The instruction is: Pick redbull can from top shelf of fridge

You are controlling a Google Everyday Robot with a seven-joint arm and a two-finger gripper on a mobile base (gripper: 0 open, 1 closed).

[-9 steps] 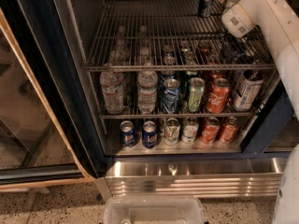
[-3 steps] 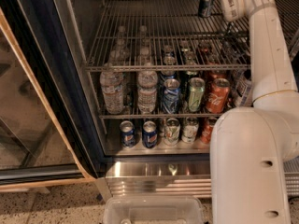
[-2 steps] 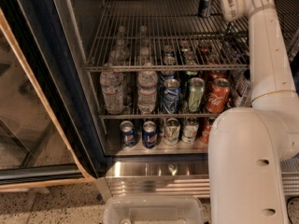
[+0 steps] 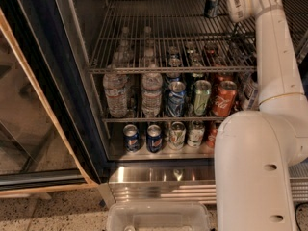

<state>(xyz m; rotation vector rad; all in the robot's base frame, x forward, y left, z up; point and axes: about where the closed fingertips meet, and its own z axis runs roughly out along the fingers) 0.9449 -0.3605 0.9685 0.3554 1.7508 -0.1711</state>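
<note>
The redbull can, tall, slim, blue and silver, stands upright at the back right of the top shelf, a chrome wire rack in the open fridge. Its top is cut off by the frame's upper edge. My white arm rises along the right side and bends left at the wrist. My gripper is at the arm's end, just right of the can and at its height. Whether it touches the can is hidden.
The middle rack holds water bottles and soda cans. The bottom rack has Pepsi cans and others. The glass door stands open at left. A clear plastic bin sits below the ribbed steel base panel.
Since three seconds ago the arm has risen and swung in front of the fridge's right side, with the wrist moving up and left to the can. Over the last second it has barely moved.
</note>
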